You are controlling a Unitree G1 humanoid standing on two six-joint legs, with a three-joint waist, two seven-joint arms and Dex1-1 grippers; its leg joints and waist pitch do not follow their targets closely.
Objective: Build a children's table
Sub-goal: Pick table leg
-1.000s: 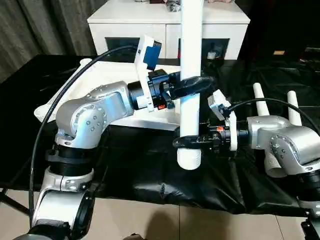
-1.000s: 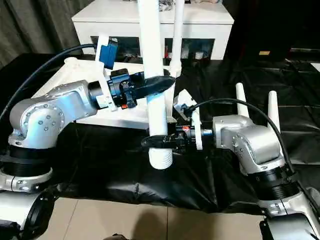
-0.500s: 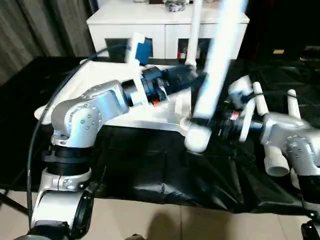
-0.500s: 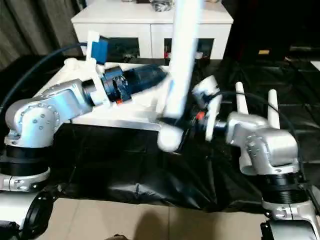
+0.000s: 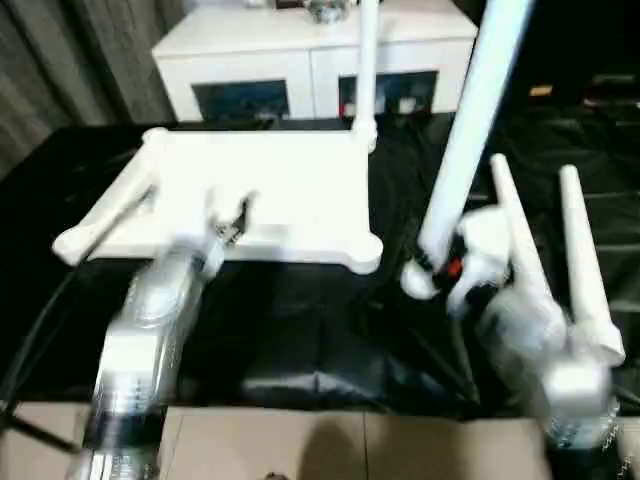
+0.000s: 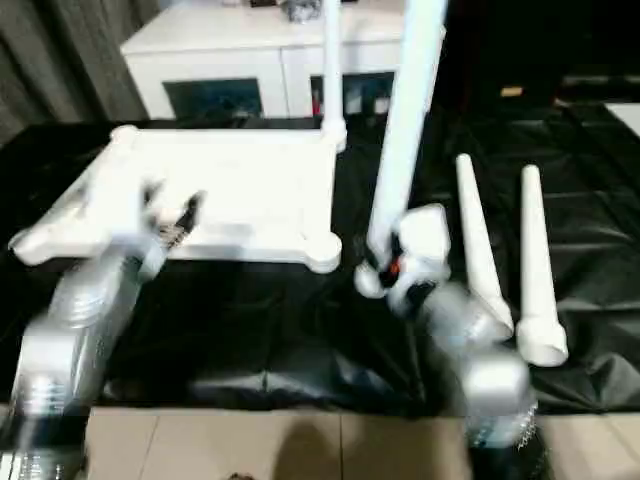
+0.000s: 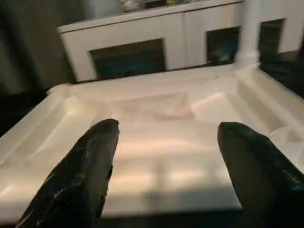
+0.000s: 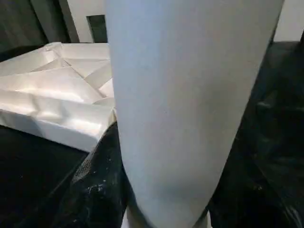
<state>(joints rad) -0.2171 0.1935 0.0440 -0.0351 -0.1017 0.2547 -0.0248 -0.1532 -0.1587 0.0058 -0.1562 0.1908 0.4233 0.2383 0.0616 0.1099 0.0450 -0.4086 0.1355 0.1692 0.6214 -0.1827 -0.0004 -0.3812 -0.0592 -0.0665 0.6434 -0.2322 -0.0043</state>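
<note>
Right wrist view: right claw clamps a leg low down, tilted beside the upturned top on black sheeting. Left claw wide, empty, over the top. Risk: long leg levers, slips, misses its corner socket.

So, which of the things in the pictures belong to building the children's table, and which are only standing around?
For the job:
- table top, one leg already standing at its far corner
- leg in the right gripper
- two loose legs

Only standing around:
- white cabinet
- black sheet
</note>
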